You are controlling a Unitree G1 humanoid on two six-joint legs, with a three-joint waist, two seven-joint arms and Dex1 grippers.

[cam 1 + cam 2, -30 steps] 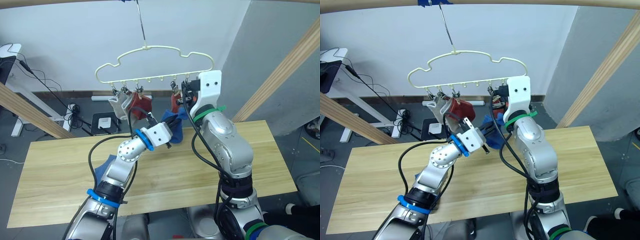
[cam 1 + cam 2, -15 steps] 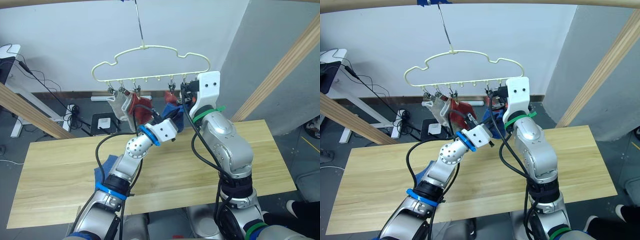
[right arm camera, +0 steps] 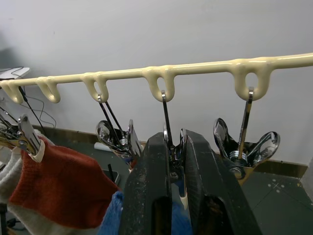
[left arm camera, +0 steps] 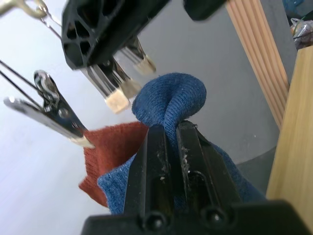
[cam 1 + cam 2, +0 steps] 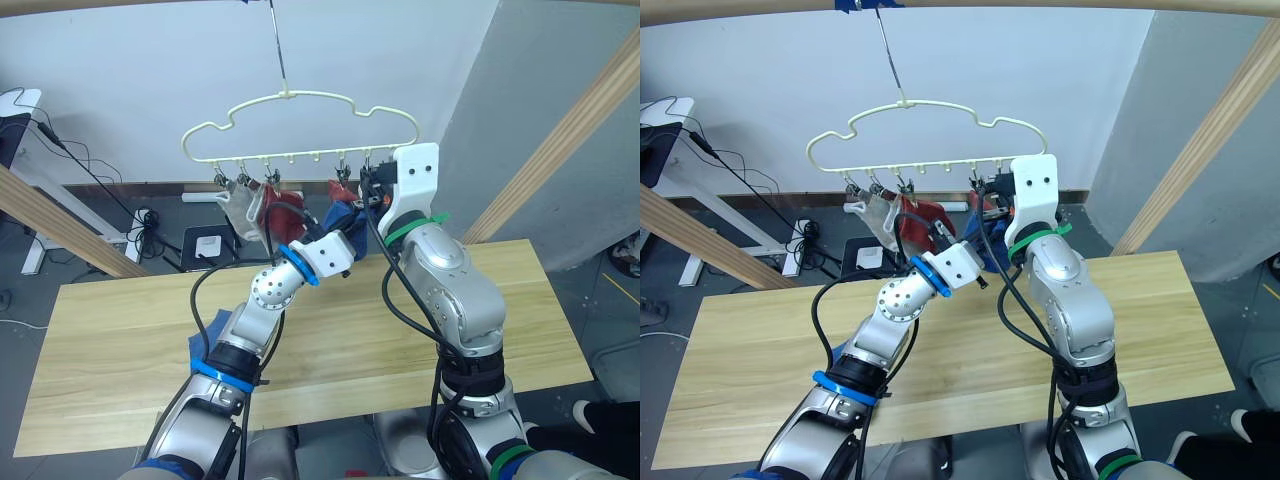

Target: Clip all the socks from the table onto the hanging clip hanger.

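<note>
Both arms are raised to the pale yellow clip hanger (image 5: 300,128), which hangs by its thin metal hook (image 5: 279,50) from a wooden rail (image 5: 960,6) above the far edge of the table (image 5: 120,330).

The left gripper (image 4: 172,134) has its two black fingers pressed together on a bunched fold of a blue sock (image 4: 171,100), the fabric bulging out just past the fingertips; the rest of that sock trails down behind the fingers and is partly hidden by them. Right above the fold, open metal clip tips (image 4: 120,95) reach toward it (whether they touch the cloth is hard to tell).

The right gripper (image 3: 171,142) is closed around the handles of one metal clip (image 3: 168,122) on the hanger's lower bar, its fingers squeezing the clip from both sides. The clip's jaws lie below the fingers and are mostly hidden. To one side of this gripper hangs another clip (image 3: 244,147), empty; to the other, a clip (image 3: 115,134) and then a rust red sock (image 3: 58,181) already pinned up, with a light grey sock (image 5: 238,208) behind it at the end of the row.

From the head cameras, a second rust red sock (image 5: 343,192) hangs just beside the right gripper, largely covered by the arm. A second blue sock (image 5: 215,328) lies on the table under the left forearm, only its edge visible. A sixth sock cannot be made out.
</note>
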